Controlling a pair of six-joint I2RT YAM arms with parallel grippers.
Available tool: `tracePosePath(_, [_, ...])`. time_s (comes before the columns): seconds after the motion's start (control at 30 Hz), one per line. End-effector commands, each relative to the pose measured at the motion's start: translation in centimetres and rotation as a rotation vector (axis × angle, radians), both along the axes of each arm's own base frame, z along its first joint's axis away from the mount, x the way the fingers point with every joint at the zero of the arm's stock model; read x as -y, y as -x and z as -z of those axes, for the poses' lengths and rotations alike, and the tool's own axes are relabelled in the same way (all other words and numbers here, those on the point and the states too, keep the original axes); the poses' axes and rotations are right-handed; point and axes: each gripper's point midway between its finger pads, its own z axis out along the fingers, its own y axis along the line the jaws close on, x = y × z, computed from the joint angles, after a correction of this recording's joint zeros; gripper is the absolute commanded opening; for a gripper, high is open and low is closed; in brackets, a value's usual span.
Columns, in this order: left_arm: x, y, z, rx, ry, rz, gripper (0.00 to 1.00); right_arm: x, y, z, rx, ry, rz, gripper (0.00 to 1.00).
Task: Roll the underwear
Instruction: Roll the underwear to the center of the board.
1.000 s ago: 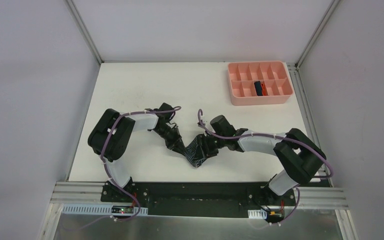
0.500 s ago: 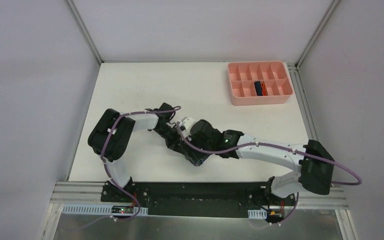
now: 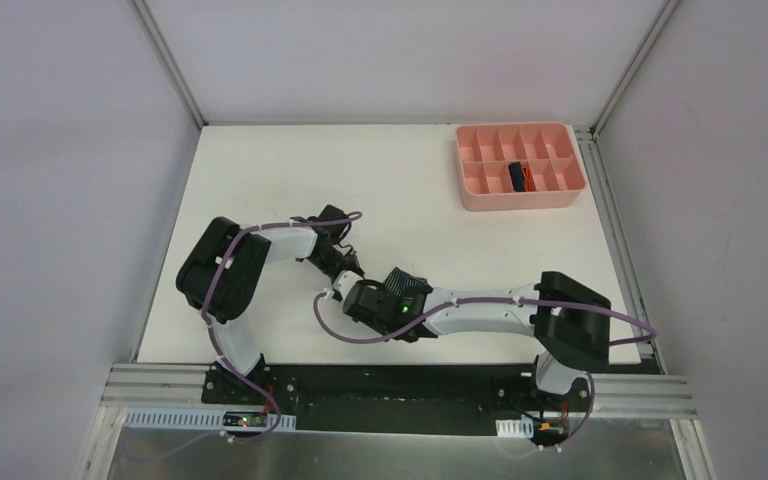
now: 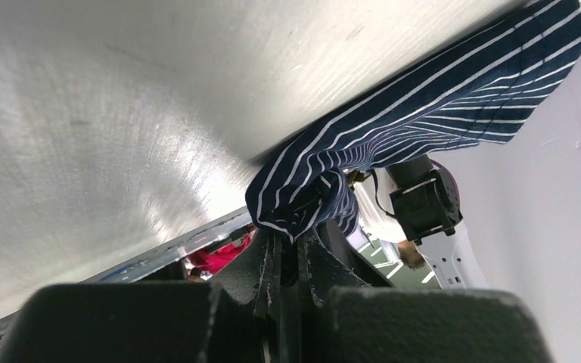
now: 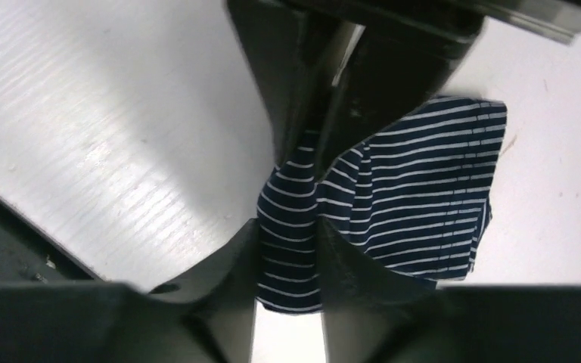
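Observation:
The dark blue striped underwear (image 5: 416,189) lies on the white table, one end lifted and bunched. My left gripper (image 4: 295,240) is shut on that bunched end (image 4: 302,197); its fingers (image 5: 325,113) come down from above in the right wrist view. My right gripper (image 5: 289,227) is closing round a narrow fold of the same cloth, right beside the left one. From above, the right wrist (image 3: 380,300) covers most of the underwear (image 3: 407,282), and the left gripper (image 3: 348,283) touches it from the left. A navy piece with orange trim (image 3: 518,176) sits in the pink tray.
The pink compartment tray (image 3: 520,200) stands at the table's far right corner. My right arm (image 3: 490,305) stretches leftward across the near part of the table. The metal frame rail (image 3: 400,385) runs along the near edge.
The right arm has swung left and towards the near edge, its wrist now against the left gripper. Its jaws are closing on the cloth. The left arm stayed put.

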Motion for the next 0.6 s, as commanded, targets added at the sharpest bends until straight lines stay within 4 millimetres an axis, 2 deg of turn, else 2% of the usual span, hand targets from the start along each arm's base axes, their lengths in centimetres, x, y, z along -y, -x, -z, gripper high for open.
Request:
tracePosePath(0.0, [0.0, 0.9, 0.5, -0.079, -0.032, -0.012, 0.0, 0.9, -1.7, 0.4, 0.094, 0.022, 0.087, 0.21])
tracePosePath(0.1, [0.0, 0.6, -0.2, -0.048, -0.028, -0.015, 0.0, 0.8, -1.9, 0.1, 0.058, -0.047, 0.121, 0.06])
tracePosePath(0.17, [0.2, 0.2, -1.0, -0.023, -0.014, -0.019, 0.0, 0.8, -1.4, 0.1, -0.033, -0.12, 0.136, 0.04])
tracePosePath(0.2, [0.3, 0.0, -1.4, -0.012, -0.007, -0.023, 0.04, 0.8, -1.3, -0.1, -0.085, -0.165, 0.146, 0.03])
tracePosePath(0.27, [0.5, -0.4, -2.3, 0.012, 0.003, -0.033, 0.2, 0.9, -1.4, -0.7, -0.184, -0.247, 0.18, 0.02])
tracePosePath(0.43, [0.5, -1.6, -4.2, 0.06, 0.019, -0.081, 0.34, 0.6, -1.0, -1.8, -0.464, -0.44, 0.234, 0.0])
tracePosePath(0.57, [0.3, -1.8, -5.0, 0.08, 0.025, -0.102, 0.54, 0.3, -0.6, -2.1, -0.617, -0.521, 0.247, 0.0])
